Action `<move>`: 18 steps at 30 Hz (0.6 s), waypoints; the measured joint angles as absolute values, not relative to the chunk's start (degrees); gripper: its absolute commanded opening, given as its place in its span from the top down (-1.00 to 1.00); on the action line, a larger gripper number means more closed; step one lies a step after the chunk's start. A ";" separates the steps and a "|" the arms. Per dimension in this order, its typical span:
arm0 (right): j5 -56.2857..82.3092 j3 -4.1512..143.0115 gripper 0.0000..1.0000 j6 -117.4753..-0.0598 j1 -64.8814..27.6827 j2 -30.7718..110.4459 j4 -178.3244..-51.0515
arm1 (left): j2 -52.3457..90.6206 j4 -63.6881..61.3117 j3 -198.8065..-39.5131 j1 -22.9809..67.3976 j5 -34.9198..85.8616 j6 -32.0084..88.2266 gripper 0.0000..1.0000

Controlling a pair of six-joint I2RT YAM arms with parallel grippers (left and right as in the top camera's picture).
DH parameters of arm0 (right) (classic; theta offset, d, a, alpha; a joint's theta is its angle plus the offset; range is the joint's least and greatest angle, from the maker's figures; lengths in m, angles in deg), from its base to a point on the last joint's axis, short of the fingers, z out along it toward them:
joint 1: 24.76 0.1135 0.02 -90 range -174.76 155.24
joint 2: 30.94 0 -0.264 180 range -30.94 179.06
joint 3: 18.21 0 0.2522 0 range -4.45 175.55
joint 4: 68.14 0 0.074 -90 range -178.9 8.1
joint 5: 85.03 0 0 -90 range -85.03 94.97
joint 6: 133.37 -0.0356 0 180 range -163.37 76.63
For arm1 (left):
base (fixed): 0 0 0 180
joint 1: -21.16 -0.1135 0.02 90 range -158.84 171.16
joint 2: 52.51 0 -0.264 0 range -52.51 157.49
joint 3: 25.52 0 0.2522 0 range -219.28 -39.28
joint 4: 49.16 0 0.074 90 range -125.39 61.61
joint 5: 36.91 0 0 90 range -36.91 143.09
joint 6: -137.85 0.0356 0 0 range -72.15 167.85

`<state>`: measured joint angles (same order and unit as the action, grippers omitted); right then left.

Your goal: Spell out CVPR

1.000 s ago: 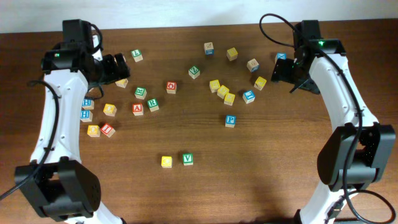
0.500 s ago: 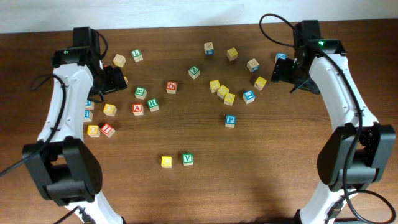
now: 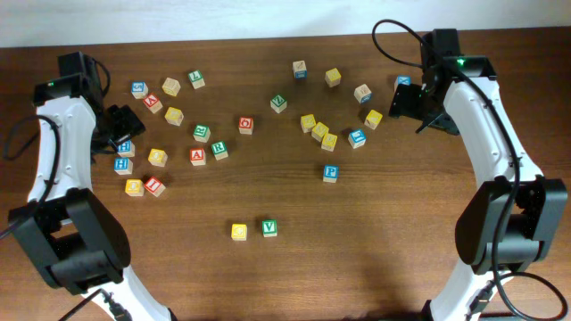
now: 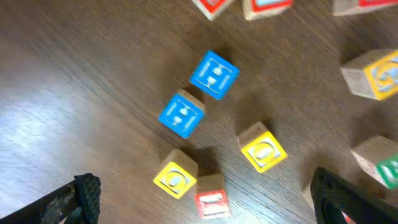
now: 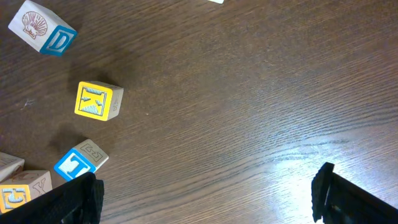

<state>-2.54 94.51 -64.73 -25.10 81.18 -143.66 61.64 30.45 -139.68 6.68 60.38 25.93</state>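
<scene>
A yellow block (image 3: pixel 239 232) and a green V block (image 3: pixel 269 227) sit side by side at the front middle of the table. A blue P block (image 3: pixel 331 172) lies alone further back. A green R block (image 3: pixel 219 150) lies in the left cluster next to a red A block (image 3: pixel 197 156). My left gripper (image 3: pixel 119 125) is open and empty above the left cluster. In the left wrist view its open jaws (image 4: pixel 205 202) hang over two blue blocks (image 4: pixel 182 115), two yellow blocks (image 4: pixel 264 149) and a red block (image 4: pixel 211 204). My right gripper (image 3: pixel 404 101) is open and empty over bare wood (image 5: pixel 208 199).
Several loose blocks are scattered across the back of the table, from the left cluster (image 3: pixel 158 157) to the right group (image 3: pixel 319 131). In the right wrist view a blue D block (image 5: pixel 43 28), a yellow block (image 5: pixel 99 101) and a blue block (image 5: pixel 79 163) lie left of the jaws.
My left arm has swung left and toward the front, uncovering a blue, a red and a yellow block at the back left. The right arm has not moved.
</scene>
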 measured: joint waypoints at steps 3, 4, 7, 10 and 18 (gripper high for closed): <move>-2.54 94.51 -0.97 -64.76 -25.10 81.18 -143.66 | 62.86 30.62 -139.68 6.90 54.56 28.89 -0.98; -2.54 94.51 -0.97 -64.78 -25.10 81.18 -143.64 | 63.45 30.62 -139.68 7.16 53.51 30.07 -0.98; -2.54 94.51 -0.97 -64.78 -25.10 81.18 -143.66 | 65.05 30.60 -139.66 9.28 51.13 33.41 -0.98; -2.54 94.51 -0.97 -64.78 -25.10 81.18 -143.66 | 65.07 30.06 -139.64 12.73 50.23 34.68 -0.98; -2.54 94.51 -0.97 -64.76 -25.10 81.18 -143.66 | 65.07 25.73 -139.62 21.30 49.84 35.03 -0.98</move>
